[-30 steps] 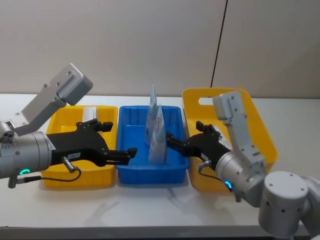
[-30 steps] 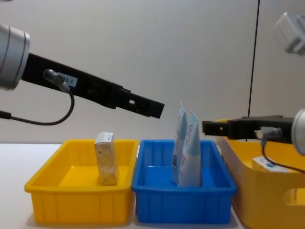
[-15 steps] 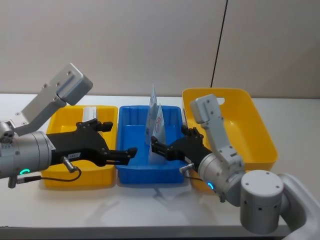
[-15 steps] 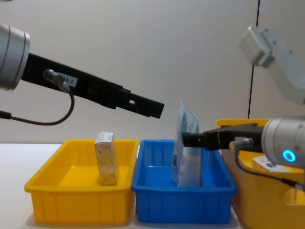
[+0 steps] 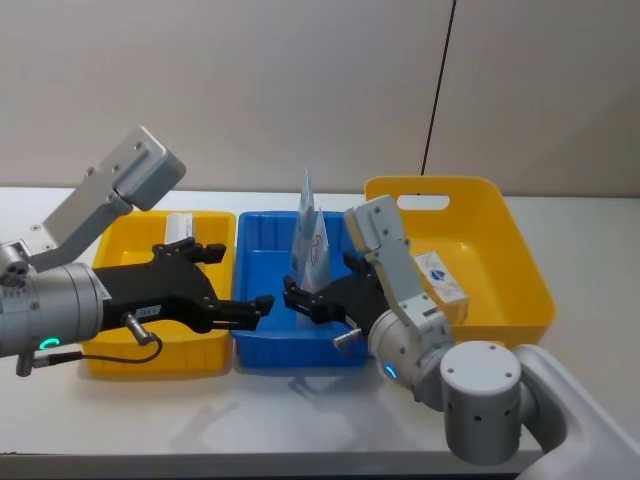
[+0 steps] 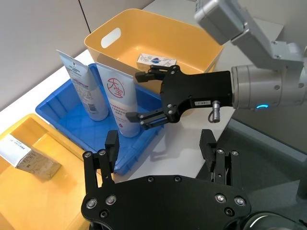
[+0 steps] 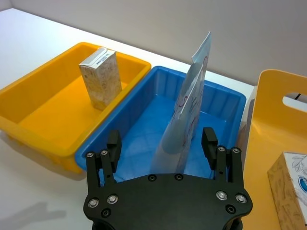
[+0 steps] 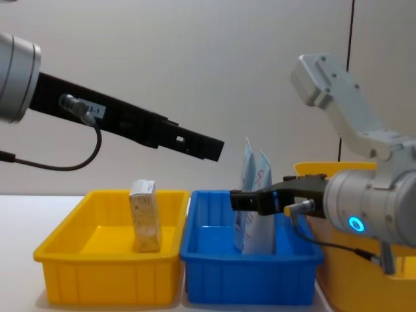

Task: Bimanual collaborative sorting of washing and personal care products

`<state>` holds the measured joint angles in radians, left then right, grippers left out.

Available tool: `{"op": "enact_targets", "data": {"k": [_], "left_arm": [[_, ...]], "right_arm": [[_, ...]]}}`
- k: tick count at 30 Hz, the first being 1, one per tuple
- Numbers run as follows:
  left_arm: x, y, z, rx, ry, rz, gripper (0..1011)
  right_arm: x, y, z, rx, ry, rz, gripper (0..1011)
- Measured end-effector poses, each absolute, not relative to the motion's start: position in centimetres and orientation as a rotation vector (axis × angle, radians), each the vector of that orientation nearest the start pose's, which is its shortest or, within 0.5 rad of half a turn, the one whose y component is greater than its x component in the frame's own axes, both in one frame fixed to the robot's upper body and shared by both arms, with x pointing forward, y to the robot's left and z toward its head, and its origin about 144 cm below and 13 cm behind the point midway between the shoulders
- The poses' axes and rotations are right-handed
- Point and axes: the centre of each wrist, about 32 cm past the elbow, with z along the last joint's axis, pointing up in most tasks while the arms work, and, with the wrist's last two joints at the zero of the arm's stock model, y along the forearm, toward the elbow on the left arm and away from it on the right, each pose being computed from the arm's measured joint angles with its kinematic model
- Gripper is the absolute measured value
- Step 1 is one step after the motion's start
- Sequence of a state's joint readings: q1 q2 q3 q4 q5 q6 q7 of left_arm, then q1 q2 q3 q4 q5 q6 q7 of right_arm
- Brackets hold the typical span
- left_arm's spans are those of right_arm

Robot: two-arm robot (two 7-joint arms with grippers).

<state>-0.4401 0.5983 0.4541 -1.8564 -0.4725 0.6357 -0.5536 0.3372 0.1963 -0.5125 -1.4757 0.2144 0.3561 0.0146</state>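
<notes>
Here, left gripper (image 5: 247, 275) and right gripper (image 5: 296, 302) both gape wide, empty, the right beside 2 tubes (image 5: 315, 262).

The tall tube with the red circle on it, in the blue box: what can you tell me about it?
The tall pale-blue tube looks like soft plastic, with a red circle mark. It stands upright on its wide end in the blue plastic bin, narrowing to a flat sealed top. A second pale-blue tube stands close beside it. The right gripper has open fingers either side of it, not clamped.
</notes>
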Motion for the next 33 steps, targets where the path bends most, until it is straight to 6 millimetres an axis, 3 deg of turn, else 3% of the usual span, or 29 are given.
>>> {"op": "enact_targets", "data": {"k": [33], "left_arm": [[49.8, 23.1, 133.0, 0.371, 0.000, 0.579, 1001]], "right_arm": [[53.0, -11.5, 118.6, -0.311, -0.041, -1.179, 1003]]}}
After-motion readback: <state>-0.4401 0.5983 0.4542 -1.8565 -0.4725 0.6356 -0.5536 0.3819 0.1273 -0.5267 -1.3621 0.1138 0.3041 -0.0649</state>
